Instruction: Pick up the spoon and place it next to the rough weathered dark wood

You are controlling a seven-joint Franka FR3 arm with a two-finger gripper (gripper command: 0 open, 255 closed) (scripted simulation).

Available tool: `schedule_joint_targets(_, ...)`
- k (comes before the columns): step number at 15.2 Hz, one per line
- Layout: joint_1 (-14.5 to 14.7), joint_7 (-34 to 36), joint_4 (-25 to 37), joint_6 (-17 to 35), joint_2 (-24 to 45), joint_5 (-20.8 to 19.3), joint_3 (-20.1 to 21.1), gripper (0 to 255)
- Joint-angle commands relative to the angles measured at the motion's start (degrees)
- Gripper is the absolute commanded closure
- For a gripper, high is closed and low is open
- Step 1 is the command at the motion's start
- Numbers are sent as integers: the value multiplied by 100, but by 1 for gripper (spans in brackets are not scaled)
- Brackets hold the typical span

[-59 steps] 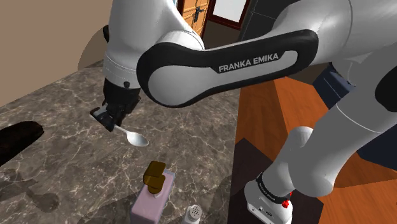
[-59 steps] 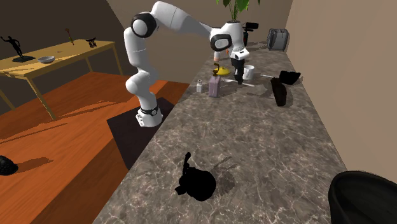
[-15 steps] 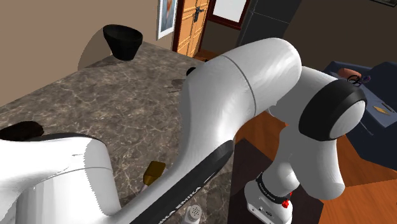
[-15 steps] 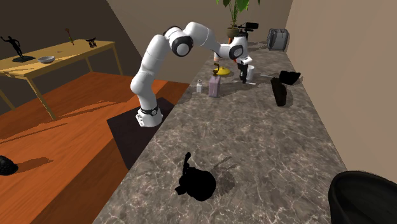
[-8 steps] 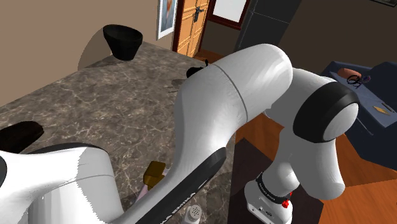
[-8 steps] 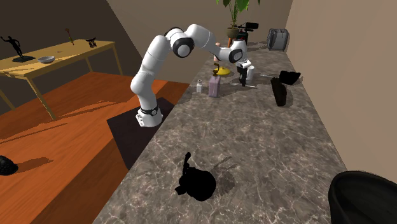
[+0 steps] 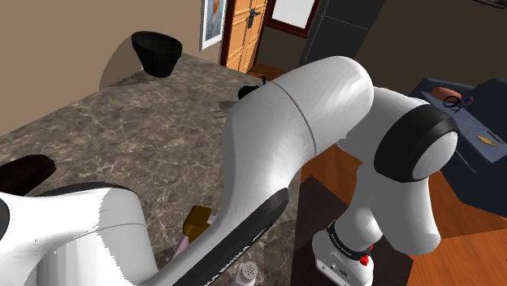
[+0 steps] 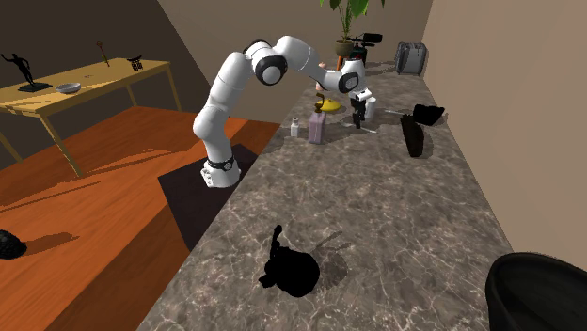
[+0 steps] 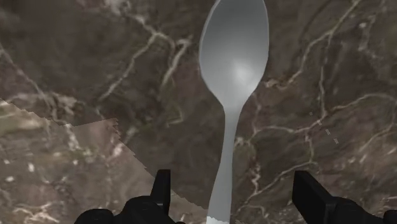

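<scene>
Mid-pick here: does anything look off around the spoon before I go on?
Nothing spilled or damaged. The spoon lies flat on the counter between the open gripper's fingers, untouched by them. One oddity: a paler, jagged-edged patch on the counter beside the gripper; it looks like lighting, not damage.

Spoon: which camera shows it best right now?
The wrist view: the spoon lies on the counter between the fingers of the open hand, untouched. The shoulder view has the arm across that spot; the second exterior view gives the hand from afar, spoon too small to tell.
</scene>
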Motion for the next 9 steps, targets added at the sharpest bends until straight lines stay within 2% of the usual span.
schedule_joint_targets(1, 0, 0, 0, 0, 0, 0, 0, 0)
schedule_joint_targets(9, -123, -130, -84, -398, -511, 247, 172, 0)
